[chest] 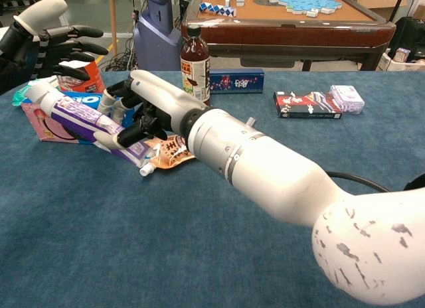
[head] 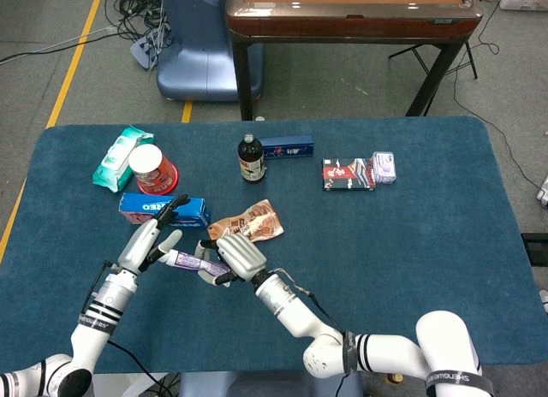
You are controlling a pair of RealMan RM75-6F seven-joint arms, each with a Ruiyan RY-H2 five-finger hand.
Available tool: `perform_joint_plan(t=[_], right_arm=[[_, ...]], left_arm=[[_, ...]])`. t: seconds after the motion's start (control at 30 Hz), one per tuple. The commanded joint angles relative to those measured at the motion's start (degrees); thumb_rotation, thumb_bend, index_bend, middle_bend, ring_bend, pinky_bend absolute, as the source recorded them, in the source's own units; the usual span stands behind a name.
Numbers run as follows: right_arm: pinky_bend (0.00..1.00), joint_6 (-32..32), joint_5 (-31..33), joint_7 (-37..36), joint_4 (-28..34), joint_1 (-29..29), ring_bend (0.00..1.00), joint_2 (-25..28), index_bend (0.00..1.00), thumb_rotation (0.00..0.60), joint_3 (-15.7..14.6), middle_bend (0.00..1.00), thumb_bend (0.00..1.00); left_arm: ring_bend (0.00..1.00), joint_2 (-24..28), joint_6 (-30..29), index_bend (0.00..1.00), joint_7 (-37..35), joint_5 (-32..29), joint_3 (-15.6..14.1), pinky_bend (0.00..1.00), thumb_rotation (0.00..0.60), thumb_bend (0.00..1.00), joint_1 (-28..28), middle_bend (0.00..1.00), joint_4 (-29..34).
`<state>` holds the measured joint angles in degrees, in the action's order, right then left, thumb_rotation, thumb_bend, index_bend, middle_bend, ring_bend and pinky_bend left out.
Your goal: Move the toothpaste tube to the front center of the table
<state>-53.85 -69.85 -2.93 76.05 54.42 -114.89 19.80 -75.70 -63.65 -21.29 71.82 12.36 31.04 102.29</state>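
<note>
- Blue tabletop [head: 411,269] spread wide under everything, felt-like, rounded at the corners.
- Right arm [chest: 265,178] stretched from the right side to left of center, white shell filling much of the chest view.
- Right hand [head: 231,256] wrapped around the toothpaste tube [chest: 73,115], fingers [chest: 129,132] curled tight on its lower end, cap end pointing toward the left hand; tube lifted off the cloth, left of center, just in front of the Oreo box.
- Left hand [head: 154,239] raised by the tube's cap end, fingers [chest: 76,34] spread apart and holding nothing; whether touching the tube, cannot tell.
- Oreo box [head: 188,210] standing on its long edge behind both hands, blue, long side toward the camera.
- Green wipes pack [head: 116,157] at the far left, with a red-and-white cup [head: 152,168] just beside it.
- Brown snack pouch [head: 257,219] lying flat beside the right hand, close to the Oreo box.
- Dark bottle [head: 250,159] upright near the far edge, a small blue box [head: 289,146] just beside it.
- Red-and-black box [head: 347,174] further right, a small pale packet [head: 384,167] touching its end.
</note>
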Motion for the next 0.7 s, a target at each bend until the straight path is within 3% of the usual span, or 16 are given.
perform_joint_plan(t=[0.03, 0.7], right_arm=[[0.82, 0.37, 0.37, -0.07, -0.10, 0.19, 0.80, -0.17, 0.98, 0.600, 0.36, 0.92, 0.97], [0.82, 1.84, 3.09, -0.91, -0.02, 1.14, 0.80, -1.54, 0.99, 0.600, 2.67, 0.92, 0.97]], left_arm=[[0.05, -0.61, -0.24, 0.00, -1.16, 0.99, 0.10, 0.11, 0.000, 0.07, -0.21, 0.08, -0.65], [0.04, -3.23, 0.20, 0.00, -8.09, 6.12, -0.72, 0.11, 0.000, 0.02, 0.04, 0.07, -3.18]])
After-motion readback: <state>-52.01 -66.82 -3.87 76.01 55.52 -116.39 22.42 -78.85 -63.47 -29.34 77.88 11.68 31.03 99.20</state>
